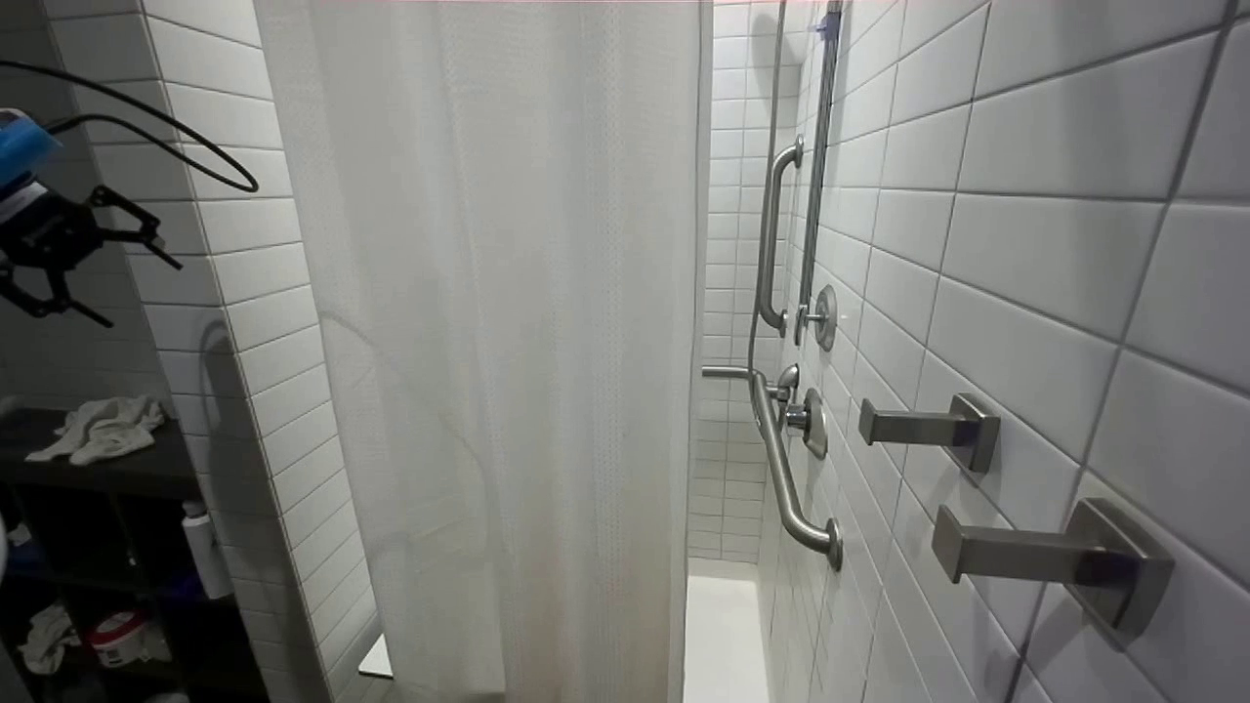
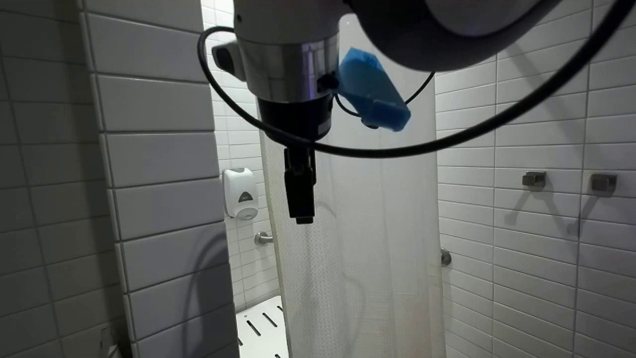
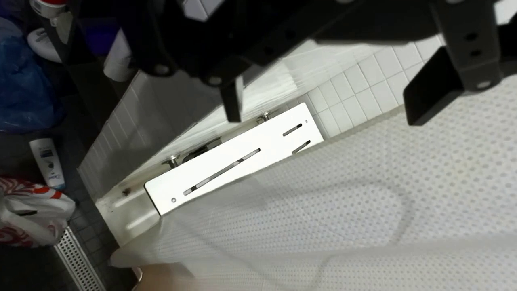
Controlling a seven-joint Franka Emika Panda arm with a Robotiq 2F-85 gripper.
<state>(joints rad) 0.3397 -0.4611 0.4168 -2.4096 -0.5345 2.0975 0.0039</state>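
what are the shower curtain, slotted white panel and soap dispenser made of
Shower curtain: likely matte synthetic fabric, given its dimpled texture and soft folds.
Slotted white panel: smooth; plastic or coated metal, its even surface leaves that open.
Soap dispenser: probably smooth plastic, from its rounded molded shell.

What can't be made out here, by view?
Top of the curtain: in an exterior view, beyond the upper edge.
Gap between the fingers: in an exterior view, one covers the other.
Rest of the slotted white panel: wrist view, behind the curtain.
Fine print on the labelled bottle: wrist view, too small.
Rest of the blue bag: wrist view, beyond the left edge.
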